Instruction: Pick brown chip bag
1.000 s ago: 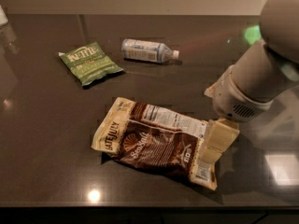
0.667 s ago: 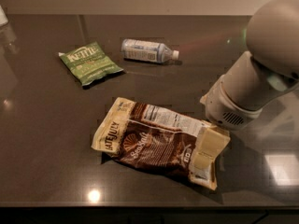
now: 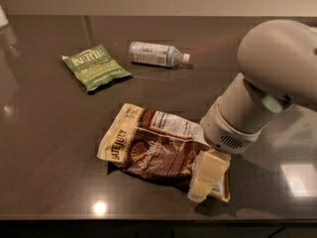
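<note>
Brown chip bag [image 3: 153, 150] lettered LATE JULY, hand [image 3: 205, 178] over its opposite end

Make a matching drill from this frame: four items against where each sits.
Items
1. brown bag
2. green bag
3. bottle
4. gripper

Places
a. far left, flat
b. far centre, lying on its side
c. near centre, flat
d. at the brown bag's right end

Pairs: 1-c, 2-a, 3-b, 4-d
</note>
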Tool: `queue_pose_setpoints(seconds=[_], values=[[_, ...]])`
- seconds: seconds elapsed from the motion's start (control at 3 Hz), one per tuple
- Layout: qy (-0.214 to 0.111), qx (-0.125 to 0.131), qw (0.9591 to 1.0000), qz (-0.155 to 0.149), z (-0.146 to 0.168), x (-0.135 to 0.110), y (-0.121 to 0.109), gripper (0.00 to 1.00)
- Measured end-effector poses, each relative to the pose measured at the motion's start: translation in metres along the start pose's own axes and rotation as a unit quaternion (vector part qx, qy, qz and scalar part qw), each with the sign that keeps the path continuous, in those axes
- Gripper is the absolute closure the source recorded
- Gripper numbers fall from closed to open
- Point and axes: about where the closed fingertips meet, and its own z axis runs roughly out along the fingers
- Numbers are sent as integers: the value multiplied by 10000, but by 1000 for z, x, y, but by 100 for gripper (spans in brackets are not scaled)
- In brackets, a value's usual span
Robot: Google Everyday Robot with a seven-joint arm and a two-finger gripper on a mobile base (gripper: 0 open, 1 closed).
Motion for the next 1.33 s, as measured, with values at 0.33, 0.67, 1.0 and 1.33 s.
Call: queue_pose_setpoints(seconds=[0.33, 0.67, 1.0, 1.33], values=[[21, -71, 10000, -48, 5, -4, 7, 17], [8, -51, 9999, -126, 0, -10, 11, 39], [-96, 65, 9998, -189, -16, -16, 13, 64], [-290, 247, 9988, -301, -42, -25, 14, 87]])
